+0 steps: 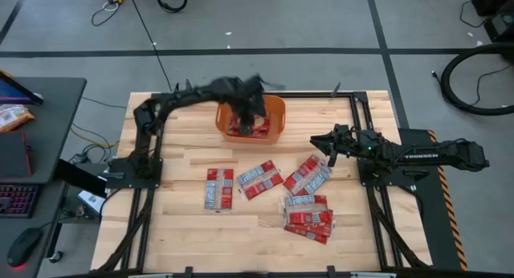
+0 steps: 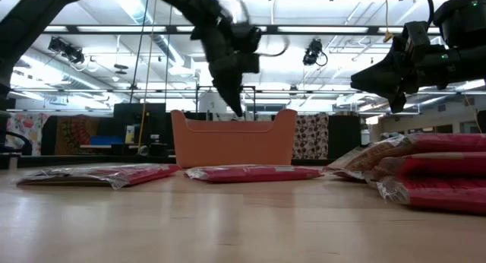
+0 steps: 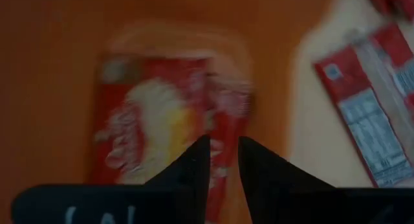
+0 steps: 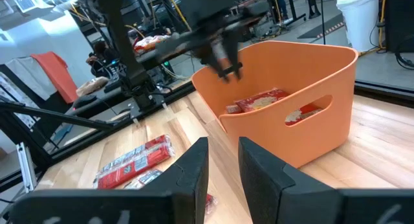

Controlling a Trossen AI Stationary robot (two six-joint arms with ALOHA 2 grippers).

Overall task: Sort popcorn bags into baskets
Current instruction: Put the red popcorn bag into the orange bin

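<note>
The orange basket [image 1: 277,109] stands at the table's far middle. At least two red popcorn bags [image 3: 155,120] lie flat on its floor, and they also show through the right wrist view [image 4: 259,101]. My left gripper [image 3: 224,159] hangs over the basket's inside, pointing steeply down, its fingers a narrow gap apart with nothing between them; it is above the rim [image 4: 228,72]. More red popcorn bags lie flat on the table nearer the front: one [image 1: 218,188], another [image 1: 259,179], a third [image 1: 307,175] and a stack [image 1: 307,215]. My right gripper [image 1: 320,141] waits level at the right, narrowly open and empty.
Black frame rails [image 1: 152,161] run along the table's left and right sides. Bare wood lies between the basket and the loose bags. A desk with a keyboard [image 1: 16,199] stands off the table to the left.
</note>
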